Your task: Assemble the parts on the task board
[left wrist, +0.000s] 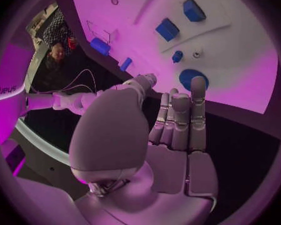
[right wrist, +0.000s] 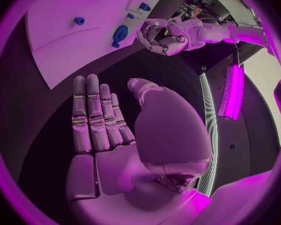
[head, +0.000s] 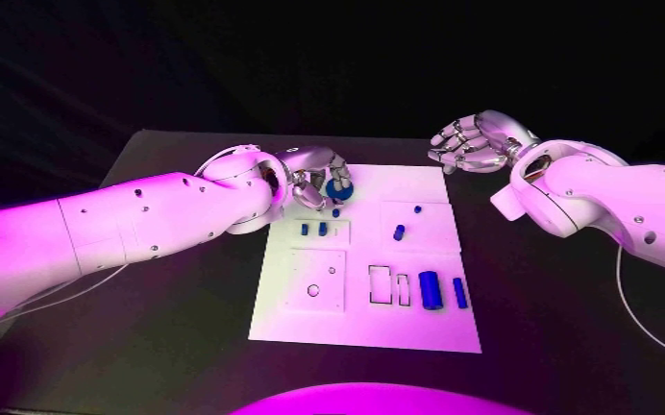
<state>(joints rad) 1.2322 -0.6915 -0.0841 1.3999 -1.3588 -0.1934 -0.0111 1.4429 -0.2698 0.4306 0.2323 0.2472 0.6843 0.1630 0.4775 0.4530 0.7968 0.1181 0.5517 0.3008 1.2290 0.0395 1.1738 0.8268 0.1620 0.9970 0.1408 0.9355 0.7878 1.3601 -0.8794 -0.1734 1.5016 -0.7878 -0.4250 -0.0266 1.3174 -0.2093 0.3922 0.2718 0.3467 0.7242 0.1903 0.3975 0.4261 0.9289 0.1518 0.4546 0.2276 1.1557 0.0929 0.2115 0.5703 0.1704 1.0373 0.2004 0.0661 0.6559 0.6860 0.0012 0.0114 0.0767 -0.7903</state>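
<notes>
Assembly barely begun: blue parts [head: 430, 289] lie loose mid-frame on task board [head: 416, 333]; left hand [head: 313, 177] and right hand [head: 471, 143] fingers wide, empty.

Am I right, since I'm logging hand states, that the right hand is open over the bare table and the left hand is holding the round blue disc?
Not quite. The left hand holds nothing: in the left wrist view its fingers are straight and the round blue disc lies on the task board beyond the fingertips. The right hand is indeed open over the bare table.
</notes>
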